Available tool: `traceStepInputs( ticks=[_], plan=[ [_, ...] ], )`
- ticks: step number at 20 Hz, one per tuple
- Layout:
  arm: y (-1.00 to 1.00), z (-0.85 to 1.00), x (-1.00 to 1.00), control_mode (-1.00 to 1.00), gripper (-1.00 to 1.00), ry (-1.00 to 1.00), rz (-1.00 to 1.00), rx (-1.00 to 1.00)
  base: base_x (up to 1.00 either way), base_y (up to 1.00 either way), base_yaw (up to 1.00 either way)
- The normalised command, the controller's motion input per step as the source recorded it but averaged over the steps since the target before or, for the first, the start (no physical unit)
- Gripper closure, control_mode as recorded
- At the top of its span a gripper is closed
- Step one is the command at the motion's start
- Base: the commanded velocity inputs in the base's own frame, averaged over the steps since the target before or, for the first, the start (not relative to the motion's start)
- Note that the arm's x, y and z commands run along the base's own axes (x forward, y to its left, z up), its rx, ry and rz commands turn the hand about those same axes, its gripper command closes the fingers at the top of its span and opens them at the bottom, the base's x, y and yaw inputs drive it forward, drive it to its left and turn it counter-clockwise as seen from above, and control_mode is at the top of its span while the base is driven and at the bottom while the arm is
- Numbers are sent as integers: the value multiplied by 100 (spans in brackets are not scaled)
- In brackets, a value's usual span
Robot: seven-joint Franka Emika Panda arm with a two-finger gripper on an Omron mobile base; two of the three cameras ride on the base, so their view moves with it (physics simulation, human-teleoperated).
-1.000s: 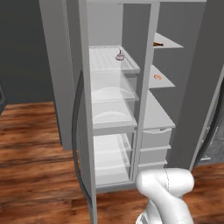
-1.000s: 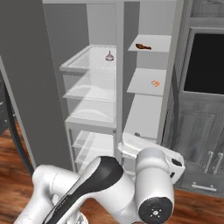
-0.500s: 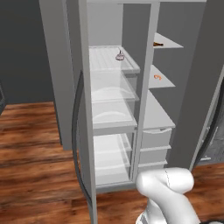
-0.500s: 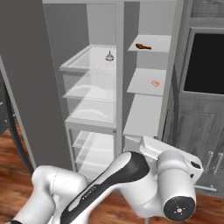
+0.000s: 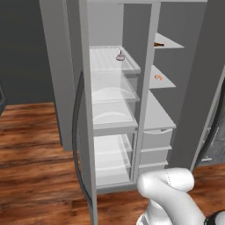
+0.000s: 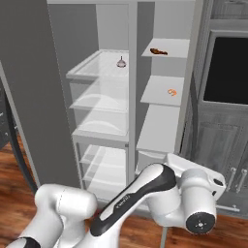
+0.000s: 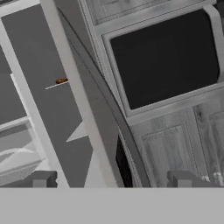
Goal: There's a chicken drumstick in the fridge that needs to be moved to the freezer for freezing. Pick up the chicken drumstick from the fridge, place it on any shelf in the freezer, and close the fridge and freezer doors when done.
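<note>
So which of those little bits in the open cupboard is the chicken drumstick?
Look at the tall grey unit's narrower right-hand compartment, the freezer, with plain flat shelves. On its top shelf lies the chicken drumstick, a small long reddish-brown piece. The bright orange curl sits one shelf lower, and the pinkish pointed round thing is in the wider left compartment.

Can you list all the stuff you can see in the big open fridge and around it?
chicken drumstick: one, reddish-brown, top shelf of narrow freezer
orange curled bit: one, freezer shelf below
pinkish pointed item: one, top white shelf of fridge
doors: two, grey, both open
dark oven window: one, black, right of the unit
wood floor: brown
gripper: one, dark fingertips apart, empty, facing the freezer door edge
</note>
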Motion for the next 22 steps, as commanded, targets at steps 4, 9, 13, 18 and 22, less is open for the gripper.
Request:
traceStepInputs(
  ticks=[4,9,13,18,22],
  plan=[
    [-41,-29,27,-100,-100,0,0,0,0,0,0],
    [-55,-24,4,-100,-100,0,0,0,0,0,0],
    [-48,-29,11,-100,-100,0,0,0,0,0,0],
    [1,-48,2,-100,-100,0,3,-3,0,0,0],
    [8,-51,21,-100,-100,0,0,-5,0,0,0]
  ],
)
